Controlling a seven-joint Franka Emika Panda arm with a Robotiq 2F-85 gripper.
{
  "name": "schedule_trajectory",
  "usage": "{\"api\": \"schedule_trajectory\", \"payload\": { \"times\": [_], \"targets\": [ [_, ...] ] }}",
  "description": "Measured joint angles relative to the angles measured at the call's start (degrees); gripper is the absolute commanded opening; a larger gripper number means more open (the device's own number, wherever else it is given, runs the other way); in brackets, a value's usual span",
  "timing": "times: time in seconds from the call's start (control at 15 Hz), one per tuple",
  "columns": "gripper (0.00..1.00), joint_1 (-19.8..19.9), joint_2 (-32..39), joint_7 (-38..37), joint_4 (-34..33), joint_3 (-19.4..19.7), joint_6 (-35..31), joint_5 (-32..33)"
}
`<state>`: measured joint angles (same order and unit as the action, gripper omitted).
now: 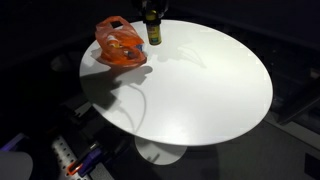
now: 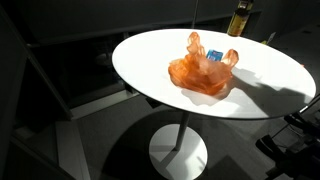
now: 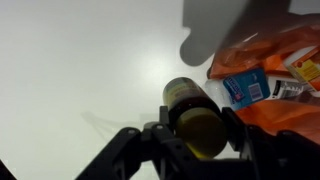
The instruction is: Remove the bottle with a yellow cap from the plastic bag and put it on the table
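We're gripping the bottle (image 3: 185, 97), our gripper (image 3: 200, 132) clamped on it, clear of the bag (image 1: 120, 45) at the table's (image 1: 200, 90) edge, carrying it upright so it stands.

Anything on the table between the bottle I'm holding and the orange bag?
No. In an exterior view only bare white table lies between the bottle and the orange plastic bag.

The gripper (image 3: 200, 128) points straight down over the tabletop (image 3: 80, 60), its two dark fingers (image 3: 166, 122) clamped on opposite sides of the bottle (image 3: 190, 98). In both exterior views only its lower end shows, at the frame's top edge.
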<state>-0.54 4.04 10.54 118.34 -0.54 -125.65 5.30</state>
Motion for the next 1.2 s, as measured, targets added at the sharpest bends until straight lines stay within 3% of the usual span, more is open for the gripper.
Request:
{"api": "schedule_trajectory", "payload": {
  "times": [0.4, 0.8, 0.87, 0.93, 1.0, 1.2],
  "targets": [
    [0.3, 2.4, 3.4, -2.1, 1.6, 2.9, 0.0, 1.8],
    [0.3, 3.9, 6.4, -1.8, 4.5, 3.5, -0.1, 0.4],
    [0.35, 4.0, 6.6, -1.4, 5.0, 3.5, -0.2, -0.1],
    [0.8, 4.2, 6.7, -1.1, 5.4, 3.5, -0.4, -0.4],
    [0.8, 4.2, 6.7, -1.0, 5.9, 3.5, -0.5, -0.5],
    [1.0, 4.3, 6.4, -0.9, 6.5, 3.5, -0.9, -0.5]
  ]
}}
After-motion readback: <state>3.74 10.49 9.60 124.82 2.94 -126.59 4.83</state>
